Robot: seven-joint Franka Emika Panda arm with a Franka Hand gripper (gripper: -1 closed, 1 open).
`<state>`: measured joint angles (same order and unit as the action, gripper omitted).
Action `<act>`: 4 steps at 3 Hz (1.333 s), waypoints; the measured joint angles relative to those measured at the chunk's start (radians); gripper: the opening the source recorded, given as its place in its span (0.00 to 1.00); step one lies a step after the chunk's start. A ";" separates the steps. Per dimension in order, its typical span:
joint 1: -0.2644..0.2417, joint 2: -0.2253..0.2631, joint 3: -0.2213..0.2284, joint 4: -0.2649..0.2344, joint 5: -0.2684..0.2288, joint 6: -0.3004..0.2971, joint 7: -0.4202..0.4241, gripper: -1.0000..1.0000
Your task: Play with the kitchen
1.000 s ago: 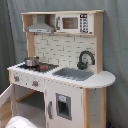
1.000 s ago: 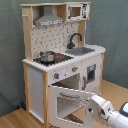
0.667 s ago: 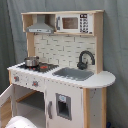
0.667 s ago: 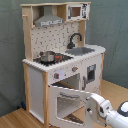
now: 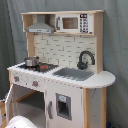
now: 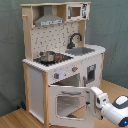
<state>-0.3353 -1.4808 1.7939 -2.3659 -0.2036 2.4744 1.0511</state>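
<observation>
The kitchen (image 5: 60, 70) (image 6: 60, 55) is a tall white and light-wood toy with a grey hood (image 5: 40, 27) (image 6: 49, 20), black faucet (image 5: 85, 59) (image 6: 75, 39), sink (image 5: 74, 74) (image 6: 82, 50) and a pot (image 5: 31, 61) (image 6: 47, 56) on the stovetop. Its windowed oven door (image 6: 67, 102) hangs open, swung out to the front; the first exterior view shows only its edge (image 5: 9, 100). My gripper (image 6: 91, 98) sits at the door's free edge, on the second exterior view's right. A white part of the arm (image 5: 20, 122) shows at the bottom left of the first exterior view.
The open oven cavity (image 5: 32, 102) lies behind the door. A second small door with a window (image 5: 62, 106) (image 6: 91, 72) is closed beside it. A grey curtain (image 5: 115, 60) hangs behind the kitchen, which stands on a wooden floor (image 6: 15, 119).
The arm has shifted level, along with the oven door's edge. The door has swung partly closed.
</observation>
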 joint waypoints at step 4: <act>-0.266 0.006 -0.022 -0.043 -0.003 0.272 -0.096 1.00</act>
<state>-0.6016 -1.4752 1.7723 -2.4091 -0.2067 2.7464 0.9547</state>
